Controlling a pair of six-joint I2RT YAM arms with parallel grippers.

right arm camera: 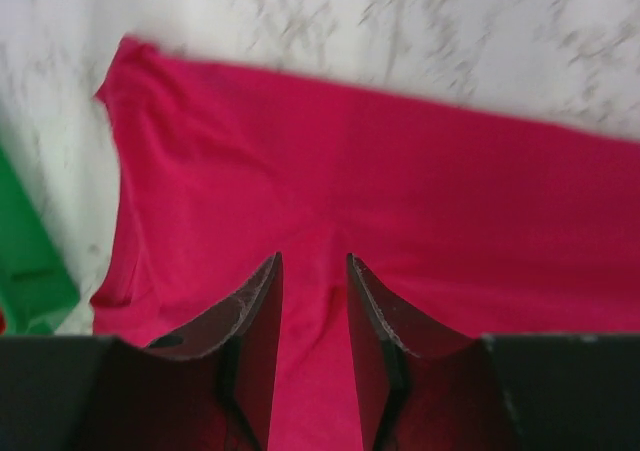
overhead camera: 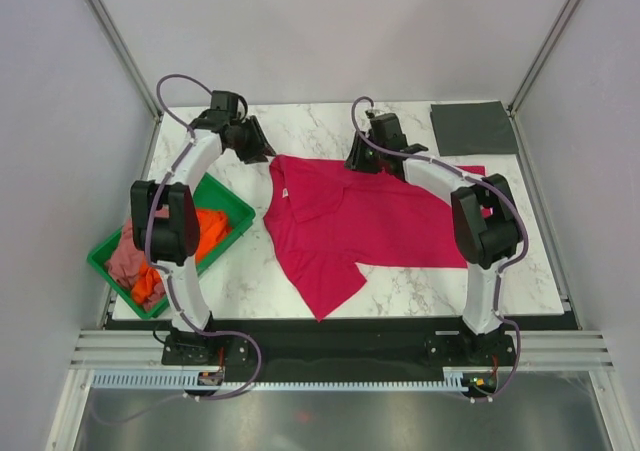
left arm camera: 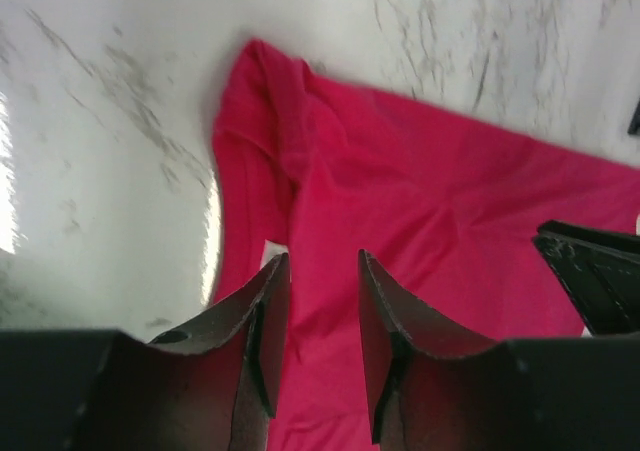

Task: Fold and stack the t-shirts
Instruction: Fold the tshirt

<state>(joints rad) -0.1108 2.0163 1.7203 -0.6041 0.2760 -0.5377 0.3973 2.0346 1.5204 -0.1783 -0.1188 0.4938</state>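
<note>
Lying crosswise, crimson t-shirt, collar leftward, left claw, right claw both released above it

In the overhead view the fingertips of the left tool and the right tool are in view. Behind the right tool, part of the crimson-red t-shirt is masked by the right arm. Behind the left tool, the orange t-shirt and dusty pink t-shirt in the green tray are partly hidden by the left arm. Under the right tool the shirt is blurred and cut off by the picture's edges. A dark object right of the left tool is cropped and cannot be identified.
</note>
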